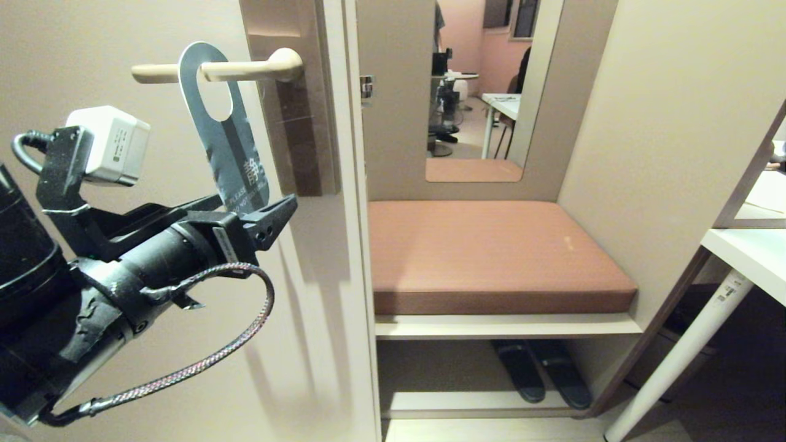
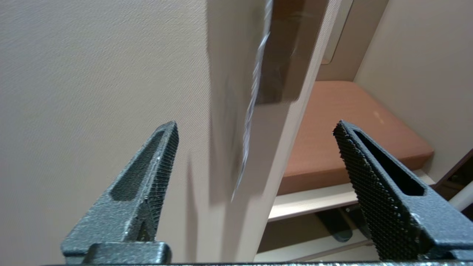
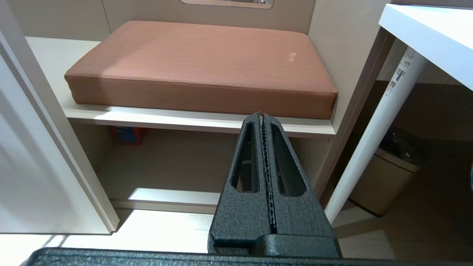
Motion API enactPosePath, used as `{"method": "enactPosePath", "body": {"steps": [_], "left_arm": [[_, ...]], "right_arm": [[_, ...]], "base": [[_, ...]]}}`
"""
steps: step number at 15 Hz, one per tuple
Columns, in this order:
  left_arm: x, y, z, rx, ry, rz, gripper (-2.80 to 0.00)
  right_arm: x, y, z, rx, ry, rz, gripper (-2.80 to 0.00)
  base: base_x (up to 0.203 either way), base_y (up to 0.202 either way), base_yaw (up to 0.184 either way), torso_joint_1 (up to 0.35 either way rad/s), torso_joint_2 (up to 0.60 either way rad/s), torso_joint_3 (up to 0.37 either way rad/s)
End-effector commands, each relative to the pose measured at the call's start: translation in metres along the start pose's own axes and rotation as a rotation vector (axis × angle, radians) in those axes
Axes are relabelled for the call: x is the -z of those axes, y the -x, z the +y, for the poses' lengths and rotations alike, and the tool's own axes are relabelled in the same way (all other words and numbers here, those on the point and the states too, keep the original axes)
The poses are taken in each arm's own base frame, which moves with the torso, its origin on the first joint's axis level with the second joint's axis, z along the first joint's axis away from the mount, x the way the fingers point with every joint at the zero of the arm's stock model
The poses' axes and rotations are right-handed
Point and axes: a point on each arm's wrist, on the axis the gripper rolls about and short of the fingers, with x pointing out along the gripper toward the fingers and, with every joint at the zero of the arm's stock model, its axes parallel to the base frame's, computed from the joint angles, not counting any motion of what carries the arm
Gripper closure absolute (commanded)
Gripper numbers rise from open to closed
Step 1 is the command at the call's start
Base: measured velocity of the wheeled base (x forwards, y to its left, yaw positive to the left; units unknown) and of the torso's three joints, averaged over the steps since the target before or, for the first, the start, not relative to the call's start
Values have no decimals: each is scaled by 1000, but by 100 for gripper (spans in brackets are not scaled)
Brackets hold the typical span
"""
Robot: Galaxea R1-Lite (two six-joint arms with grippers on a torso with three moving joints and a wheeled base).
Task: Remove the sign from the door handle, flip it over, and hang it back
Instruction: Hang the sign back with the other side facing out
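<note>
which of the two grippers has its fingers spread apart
The left gripper, just below the blue card sign hanging on the cream lever door handle; the sign's edge shows between its fingers. The right gripper, near the brown cushion, is closed.

Warm dim light; sign [image 2: 255, 92] sharp; soft shadows on door [image 1: 123, 307].

Right gripper [image 3: 263, 115] with fingers pressed together, holding nothing, pointing at the front edge of a shelf [image 3: 192, 121]. Reddish-brown seat cushion [image 3: 201, 62] filling the shelf top. White table leg [image 3: 373, 147] beside a beige waste bin [image 3: 388, 181]. Small orange box [image 3: 125, 135] under the shelf's far end.
</note>
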Motion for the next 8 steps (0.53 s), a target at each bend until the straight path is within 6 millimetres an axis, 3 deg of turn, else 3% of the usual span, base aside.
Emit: {"method": "enactPosePath", "body": {"steps": [1, 8], "left_arm": [[1, 20, 10, -11, 8, -19, -280], [6, 72, 44, -84, 27, -94, -280]], "right_arm": [[0, 0, 0, 0, 0, -2, 0], [0, 0, 0, 0, 0, -1, 0]], "base": [[0, 0, 0, 0, 0, 0], [0, 0, 0, 0, 0, 0]]}}
